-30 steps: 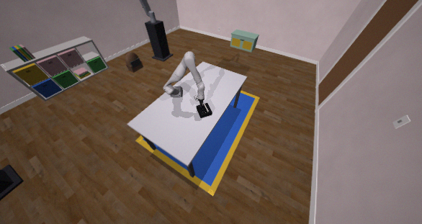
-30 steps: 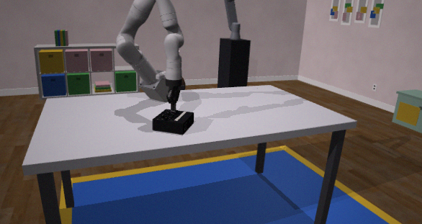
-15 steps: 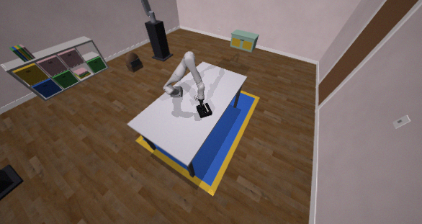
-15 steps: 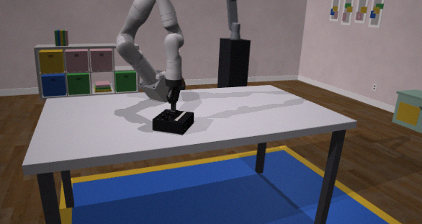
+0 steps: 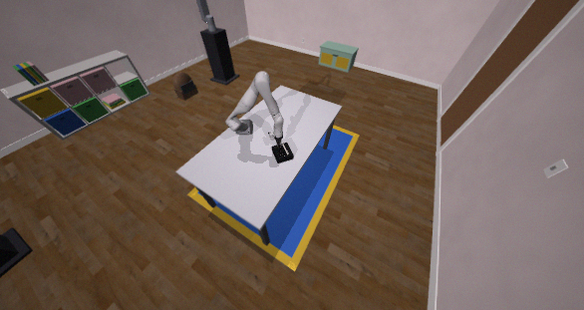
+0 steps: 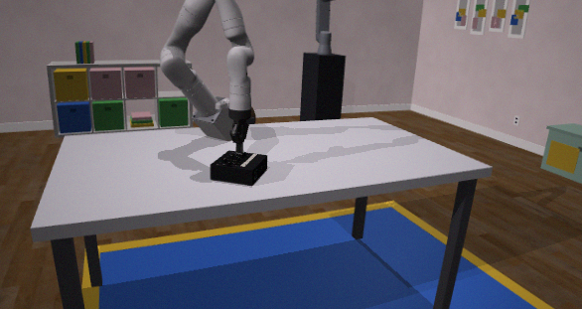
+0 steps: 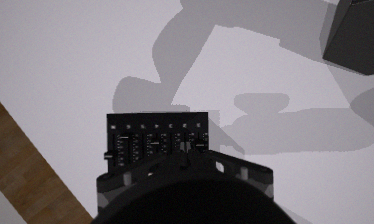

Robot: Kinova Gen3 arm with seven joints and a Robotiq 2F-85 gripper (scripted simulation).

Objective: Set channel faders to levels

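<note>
Fingers pressed together, empty, tips down on lighting desk (image 7: 158, 131) faders

Top view: mounted high in a room corner, angled steeply down, distant; covers whole table (image 5: 299, 106), rug (image 5: 344, 146), shelf (image 5: 125, 57) and walls. Exterior view: set near table height beyond one long edge of table (image 6: 124, 190), facing level across it toward shelf (image 6: 50, 100) and back wall; medium range. Wrist view: fixed on the arm's wrist, looking straight down past gripper (image 7: 187, 148), very close; shows desk (image 7: 158, 121), surrounding table (image 7: 63, 60) and a strip of floor. Shared by all three: desk (image 5: 283, 154) (image 6: 238, 168) and adjacent tabletop. Shared by top and exterior: arm (image 5: 259, 93) (image 6: 238, 71), shelf, rug (image 6: 278, 259), black pedestal (image 5: 217, 56) (image 6: 322, 85).
</note>
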